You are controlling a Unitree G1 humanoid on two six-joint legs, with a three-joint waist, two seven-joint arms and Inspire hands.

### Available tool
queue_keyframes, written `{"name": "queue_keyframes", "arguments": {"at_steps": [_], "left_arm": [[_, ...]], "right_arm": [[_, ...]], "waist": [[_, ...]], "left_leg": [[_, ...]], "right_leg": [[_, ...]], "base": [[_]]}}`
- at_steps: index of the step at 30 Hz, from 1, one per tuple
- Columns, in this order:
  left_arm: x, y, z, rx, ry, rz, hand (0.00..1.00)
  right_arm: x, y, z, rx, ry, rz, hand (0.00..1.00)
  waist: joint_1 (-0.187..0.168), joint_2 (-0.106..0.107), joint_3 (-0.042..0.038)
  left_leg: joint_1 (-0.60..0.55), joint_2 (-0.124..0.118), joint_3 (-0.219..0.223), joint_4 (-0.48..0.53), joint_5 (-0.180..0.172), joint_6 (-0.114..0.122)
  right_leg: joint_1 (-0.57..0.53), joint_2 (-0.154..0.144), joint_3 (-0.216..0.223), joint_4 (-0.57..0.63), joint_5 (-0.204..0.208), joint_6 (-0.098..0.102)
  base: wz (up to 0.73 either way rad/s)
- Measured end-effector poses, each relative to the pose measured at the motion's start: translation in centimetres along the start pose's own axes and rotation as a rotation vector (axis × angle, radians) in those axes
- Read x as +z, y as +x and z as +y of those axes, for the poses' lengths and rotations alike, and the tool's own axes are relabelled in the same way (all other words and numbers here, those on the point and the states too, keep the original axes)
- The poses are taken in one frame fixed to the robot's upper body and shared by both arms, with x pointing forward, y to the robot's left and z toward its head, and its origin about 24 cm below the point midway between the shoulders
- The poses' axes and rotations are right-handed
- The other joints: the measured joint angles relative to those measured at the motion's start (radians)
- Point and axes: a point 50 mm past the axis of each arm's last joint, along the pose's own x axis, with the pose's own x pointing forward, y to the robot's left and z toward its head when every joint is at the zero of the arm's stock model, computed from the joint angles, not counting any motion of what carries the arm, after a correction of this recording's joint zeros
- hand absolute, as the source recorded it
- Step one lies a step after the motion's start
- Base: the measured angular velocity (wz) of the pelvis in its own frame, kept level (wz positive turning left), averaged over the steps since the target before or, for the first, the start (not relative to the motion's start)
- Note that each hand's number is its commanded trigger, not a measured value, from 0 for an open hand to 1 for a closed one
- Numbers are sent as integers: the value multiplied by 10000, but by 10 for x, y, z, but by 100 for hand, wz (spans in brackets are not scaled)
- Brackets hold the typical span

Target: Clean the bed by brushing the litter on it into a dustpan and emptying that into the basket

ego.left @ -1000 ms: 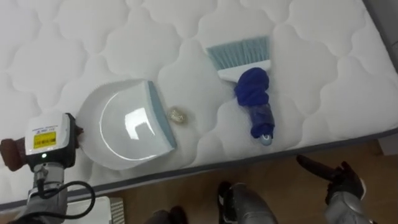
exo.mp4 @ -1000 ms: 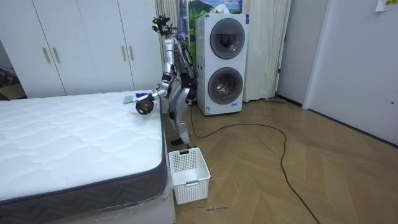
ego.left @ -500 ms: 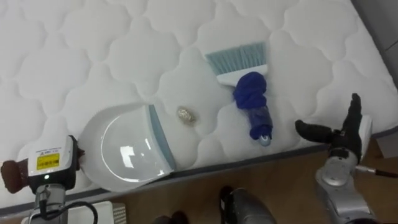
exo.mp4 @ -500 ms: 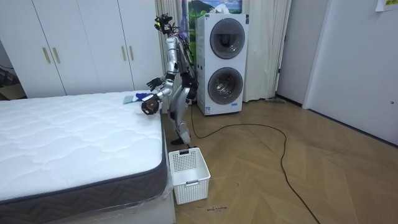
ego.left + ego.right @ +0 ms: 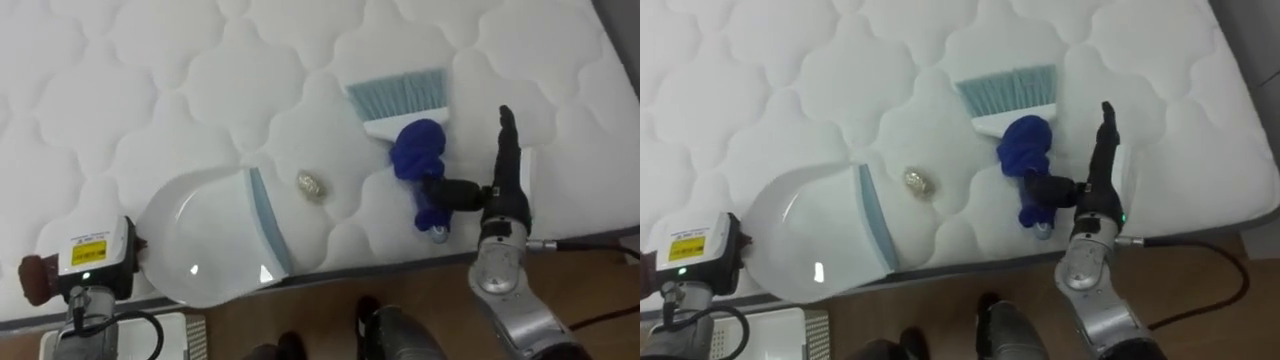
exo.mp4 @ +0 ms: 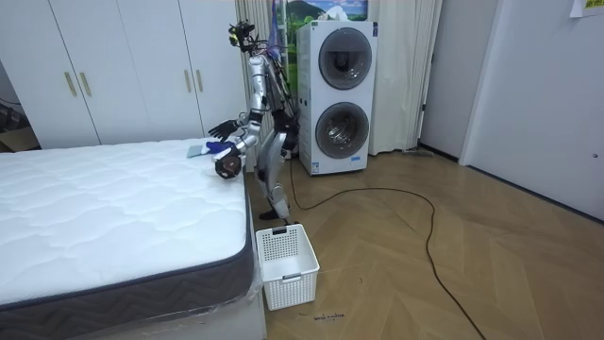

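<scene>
On the white quilted mattress (image 5: 150, 90) lies a hand brush (image 5: 418, 150) with pale blue bristles and a dark blue handle that points toward the near edge. My right hand (image 5: 505, 175) stands open just right of the handle, fingers straight, thumb reaching across to it. A small crumpled scrap (image 5: 312, 185) lies left of the brush. A white dustpan (image 5: 215, 240) with a grey-blue lip faces the scrap a short gap away. My left wrist (image 5: 92, 262) sits at the pan's rear; the pan hides its fingers.
The mattress's near edge (image 5: 380, 255) runs along the bottom, with wooden floor below it. In the room view I stand bent over the bed's far corner; a white basket (image 6: 288, 264) sits on the floor by the bed and stacked washing machines (image 6: 335, 85) stand behind me.
My right hand has risen from below the mattress edge onto the bed and come up beside the brush handle. The view has shifted a little; brush and scrap lie much as before, but the dustpan has moved toward the near edge, away from the scrap.
</scene>
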Motion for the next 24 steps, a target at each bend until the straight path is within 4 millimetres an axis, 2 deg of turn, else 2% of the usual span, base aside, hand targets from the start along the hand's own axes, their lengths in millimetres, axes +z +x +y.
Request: {"name": "queue_keyframes", "arguments": {"at_steps": [6, 12, 18, 24], "left_arm": [[4, 5, 5, 79, -128, -107, 100], [9, 13, 12, 189, -258, -263, 100], [10, 13, 12, 154, -303, -307, 100], [12, 14, 12, 46, -295, -407, 100]], "right_arm": [[-2, 3, 3, 515, 266, 296, 0], [-4, 6, 5, 952, 849, 763, 0], [0, 14, 6, 1082, 1765, 1156, 0], [-7, 20, 6, 1190, 2206, 1792, 0]], "waist": [[69, -7, 145], [294, 24, 167], [298, 49, 185], [299, 75, 207]], "left_leg": [[-175, 67, -51, 141, -18, 30], [-392, 79, -74, 260, -42, 48], [-401, 82, -72, 282, -42, 49], [-389, 96, -80, 274, -41, 50]], "right_leg": [[-37, -5, -135, 13, -8, 10], [-250, -43, -168, 164, -18, -20], [-243, -52, -175, 176, -19, -22], [-189, -78, -250, 153, -23, -25]], "base": [[7], [0], [0], [1]]}}
